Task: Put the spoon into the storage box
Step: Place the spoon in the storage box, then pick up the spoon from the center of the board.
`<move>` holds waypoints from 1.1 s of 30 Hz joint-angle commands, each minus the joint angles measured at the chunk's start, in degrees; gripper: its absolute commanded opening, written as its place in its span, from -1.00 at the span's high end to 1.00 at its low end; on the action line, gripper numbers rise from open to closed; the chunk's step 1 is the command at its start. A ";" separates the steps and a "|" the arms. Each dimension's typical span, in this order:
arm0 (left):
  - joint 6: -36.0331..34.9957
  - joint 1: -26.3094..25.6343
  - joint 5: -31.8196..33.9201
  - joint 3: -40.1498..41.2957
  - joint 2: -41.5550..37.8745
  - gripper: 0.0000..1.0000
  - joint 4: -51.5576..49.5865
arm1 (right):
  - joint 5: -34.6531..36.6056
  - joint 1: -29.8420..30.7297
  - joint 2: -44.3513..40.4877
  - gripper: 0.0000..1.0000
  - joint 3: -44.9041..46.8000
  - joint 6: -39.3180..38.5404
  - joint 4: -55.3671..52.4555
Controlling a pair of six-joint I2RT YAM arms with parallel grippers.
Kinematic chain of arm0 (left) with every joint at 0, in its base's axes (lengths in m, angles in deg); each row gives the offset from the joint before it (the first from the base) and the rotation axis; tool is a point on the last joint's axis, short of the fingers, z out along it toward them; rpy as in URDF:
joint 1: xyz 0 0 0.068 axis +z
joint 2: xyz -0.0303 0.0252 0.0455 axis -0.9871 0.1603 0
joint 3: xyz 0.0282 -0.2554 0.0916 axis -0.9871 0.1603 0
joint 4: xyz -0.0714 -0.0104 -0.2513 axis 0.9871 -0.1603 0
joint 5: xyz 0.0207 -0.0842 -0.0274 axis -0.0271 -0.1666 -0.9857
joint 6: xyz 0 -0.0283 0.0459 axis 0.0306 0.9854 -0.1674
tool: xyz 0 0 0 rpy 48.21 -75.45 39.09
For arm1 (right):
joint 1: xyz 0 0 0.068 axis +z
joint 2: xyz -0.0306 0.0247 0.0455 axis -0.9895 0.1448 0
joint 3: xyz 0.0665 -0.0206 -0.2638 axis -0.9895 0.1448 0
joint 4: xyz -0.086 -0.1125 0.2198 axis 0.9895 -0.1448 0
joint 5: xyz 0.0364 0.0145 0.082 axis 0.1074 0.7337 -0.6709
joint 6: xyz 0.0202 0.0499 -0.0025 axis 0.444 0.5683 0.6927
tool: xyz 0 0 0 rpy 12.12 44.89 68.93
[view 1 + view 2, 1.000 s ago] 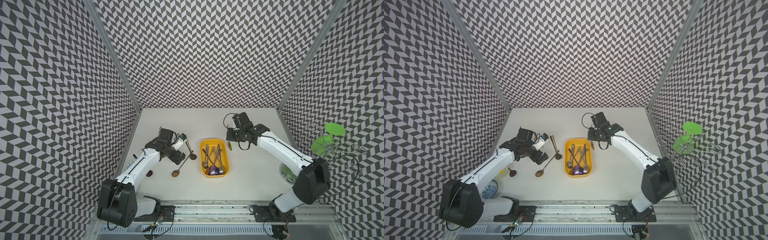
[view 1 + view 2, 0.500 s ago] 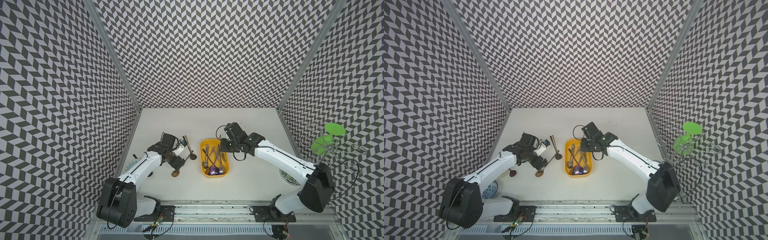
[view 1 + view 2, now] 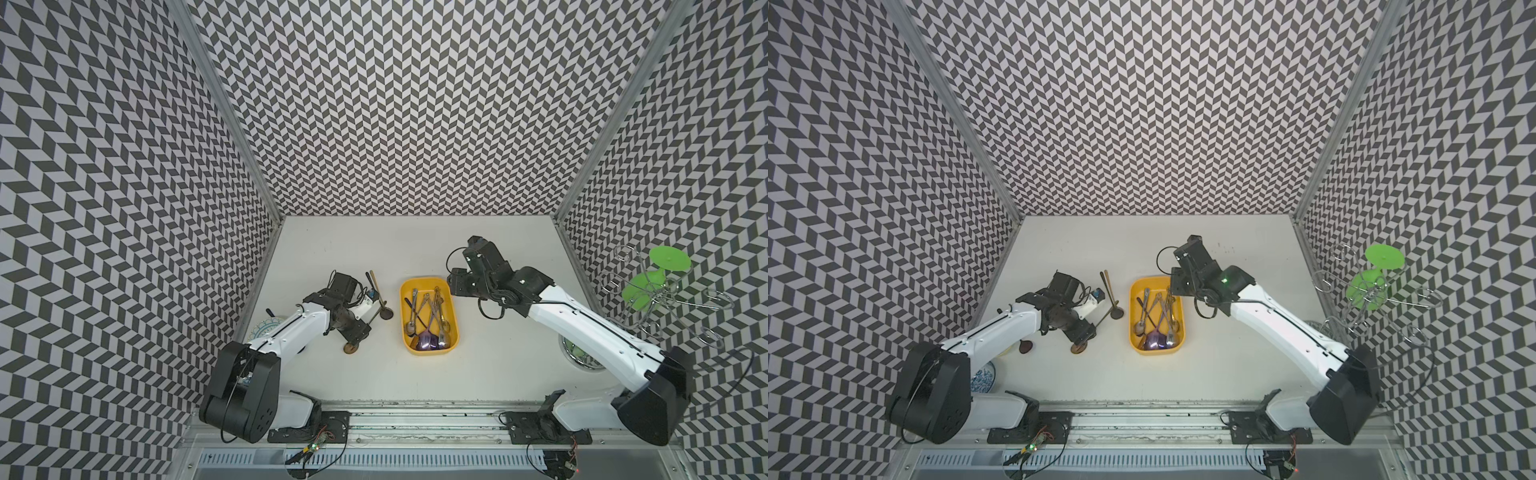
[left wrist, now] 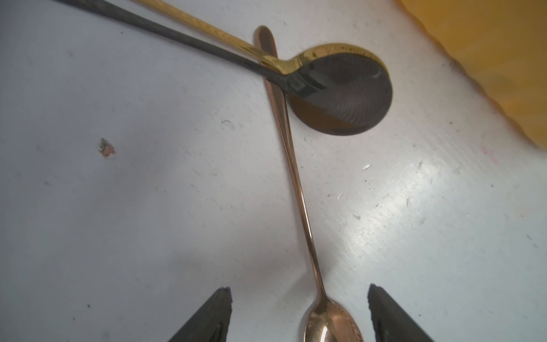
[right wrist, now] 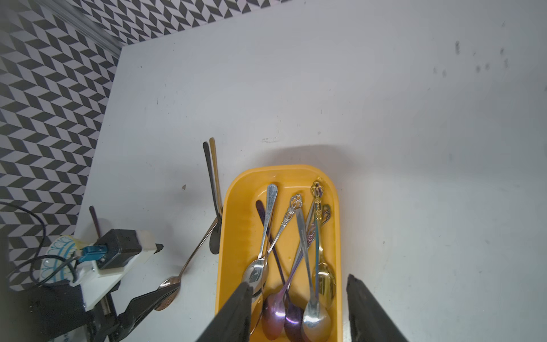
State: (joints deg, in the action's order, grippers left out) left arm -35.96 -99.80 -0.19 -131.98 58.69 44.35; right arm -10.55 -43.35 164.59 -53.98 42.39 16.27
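The white table (image 3: 415,249) carries everything. Directly beneath the right claw (image 5: 299,282) sits the shallow, bright yellow plastic storage box (image 5: 242,213), holding a heap of silver, gold and purple metal spoons (image 5: 315,319). That claw hangs open and empty. The left claw (image 4: 299,290) is spread wide and straddles the neck of the slim rose-gold metal spoon (image 4: 299,189) without touching it. The spoon lies on the table outside the box. Beyond the claw's tips its handle passes under a black round-bowled spoon (image 4: 340,94) and a gold spoon (image 4: 192,20).
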 commanded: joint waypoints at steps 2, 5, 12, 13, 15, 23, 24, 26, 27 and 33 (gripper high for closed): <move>-0.28 -0.71 -0.74 -0.14 2.04 -0.37 0.61 | 8.01 -1.74 -6.18 -0.27 1.48 -5.75 3.37; 0.04 -1.23 -0.51 -0.54 3.59 -0.24 0.45 | 11.20 -3.09 -9.89 -0.39 4.57 -8.73 5.52; 0.50 -1.88 -0.51 -1.60 5.73 -0.04 -0.39 | 13.60 -6.89 -16.15 -0.56 11.03 -14.17 9.17; 0.69 -1.94 -0.51 -1.82 6.04 -0.03 -0.59 | 13.77 -7.24 -16.80 -0.56 11.71 -14.65 9.61; 0.69 -2.01 -0.68 -1.74 6.23 0.01 -0.26 | 15.11 -7.70 -18.10 -0.64 13.57 -16.45 11.30; 1.82 -3.04 -0.78 -2.61 8.38 0.17 -0.12 | 19.94 -8.43 -24.01 -0.87 22.96 -22.43 19.37; 2.12 -3.25 -0.63 -2.74 8.77 0.19 -0.11 | 20.10 -8.42 -24.54 -0.87 23.88 -22.90 20.01; 2.28 -3.69 -0.47 -3.34 9.34 0.25 -0.67 | 20.09 -8.43 -25.77 -0.88 25.78 -23.41 21.21; 2.32 -3.74 -0.47 -3.38 9.42 0.28 -0.65 | 20.04 -8.36 -26.34 -0.89 26.84 -23.78 22.04; 2.62 -4.09 0.67 -3.89 11.11 0.59 -0.88 | 20.27 -8.38 -31.09 -0.99 32.87 -25.11 27.34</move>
State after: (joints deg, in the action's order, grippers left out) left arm -33.60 -103.28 0.51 -135.22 67.95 44.43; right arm 8.69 -51.50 135.83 -22.72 18.80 37.30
